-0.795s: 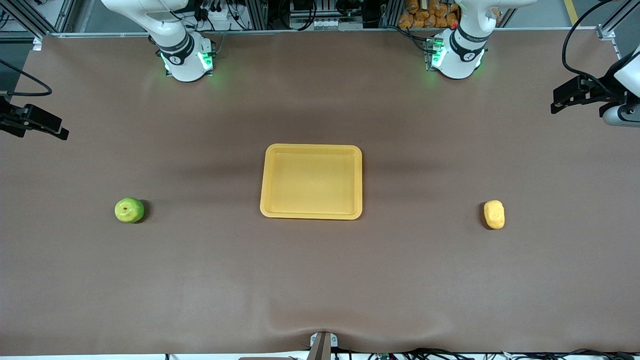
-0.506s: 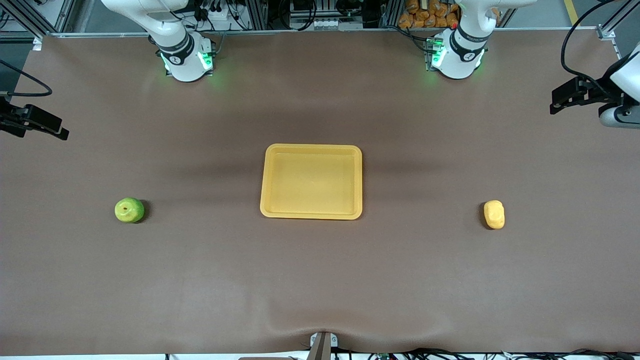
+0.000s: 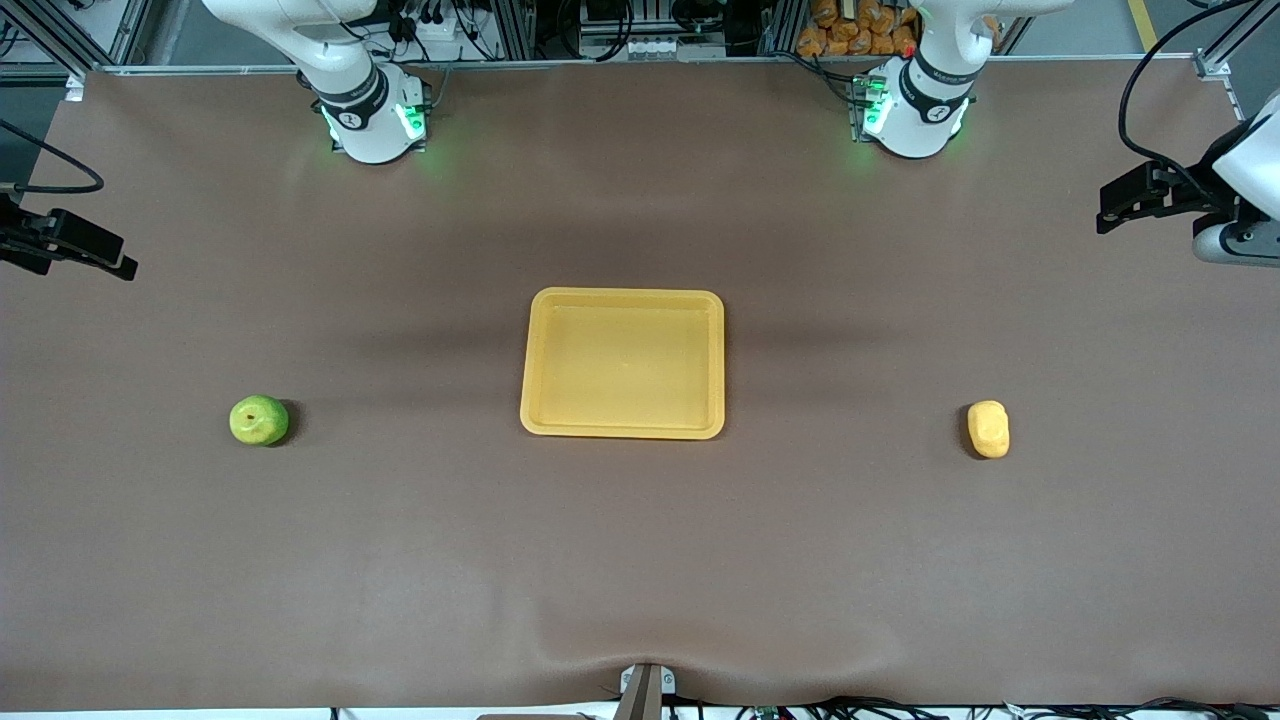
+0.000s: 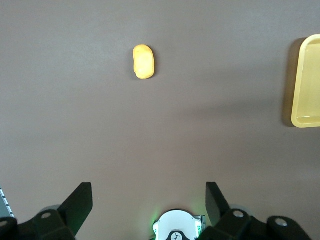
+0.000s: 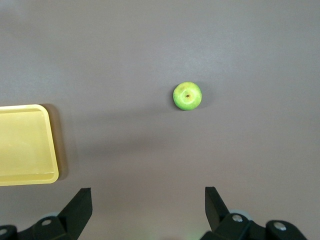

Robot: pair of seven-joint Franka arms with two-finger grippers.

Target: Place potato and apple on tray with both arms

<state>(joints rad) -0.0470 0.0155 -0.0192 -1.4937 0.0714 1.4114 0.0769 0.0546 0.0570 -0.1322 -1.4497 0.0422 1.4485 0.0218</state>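
While both arms hang high at the two ends of the brown cloth-covered counter point(image 3: 640, 560), nothing is held by either. Going across the front view from the right arm's end, the right gripper point(image 5: 147, 212) hangs over that end of the counter, its black jaws spread wide with bare counter between them in the right wrist view. Nearer to the front camera lies the small round yellow-green apple point(image 3: 259, 420), resting on the counter with its dark stem dimple turned up; in the right wrist view the apple point(image 5: 187, 96) sits well apart from the gripper.

At the middle of the counter sits the flat rectangular yellow plastic tray point(image 3: 622, 431) with rounded corners and a low rim, its long sides running from one arm's end toward the other. It holds nothing.

Toward the left arm's end lies the small yellow-orange oblong potato point(image 3: 988, 429), flat on the counter about as near to the front camera as the apple, its long axis pointing from the robots' side toward the front camera. The left wrist view shows the potato point(image 4: 144, 62) well clear of the left gripper point(image 4: 150, 200), whose jaws are likewise spread wide and empty over that end of the counter. Apple and potato each lie well apart from the tray.
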